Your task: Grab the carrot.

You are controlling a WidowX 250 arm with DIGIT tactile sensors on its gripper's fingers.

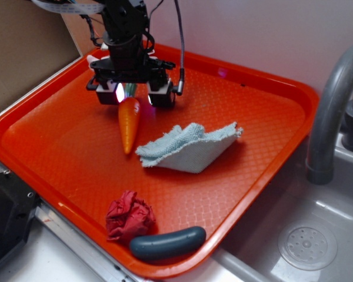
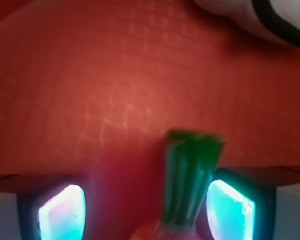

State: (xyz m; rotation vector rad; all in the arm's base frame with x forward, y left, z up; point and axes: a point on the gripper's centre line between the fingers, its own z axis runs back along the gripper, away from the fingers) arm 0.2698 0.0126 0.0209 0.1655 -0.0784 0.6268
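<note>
Carrot (image 1: 129, 124) is lying on the orange tray (image 1: 265, 111), its green stem end tucked up between the jaws and its tapered tip pointing away from them, toward the front of the tray. Gripper (image 1: 133, 94) is sitting low over the stem end, jaws standing wide apart, nothing clamped yet.

Wrist view, left to right: left pad (image 2: 62, 212) is glowing pale cyan with a clear gap of bare tray beside it; green stem (image 2: 192, 177) is standing off-centre, close against the right pad (image 2: 229, 210), whether touching cannot be told through the blur; a sliver of orange carrot shoulder is showing at the bottom edge.

Judgement on the step in hand: the closing grasp is being set up. The stem is not centred, so a plain close would likely shove the carrot sideways before both pads bite, and the glossy tapered body could squirt out. Better to nudge the jaws toward the right-pad side until the gaps match, drop slightly so the pads are meeting the orange shoulder rather than the thin stem alone, then close slowly.

Beyond the jaws, right of the carrot tip: a crumpled pale blue cloth (image 1: 188, 150), near but apart from the carrot; it is not obstructing the close.
</note>
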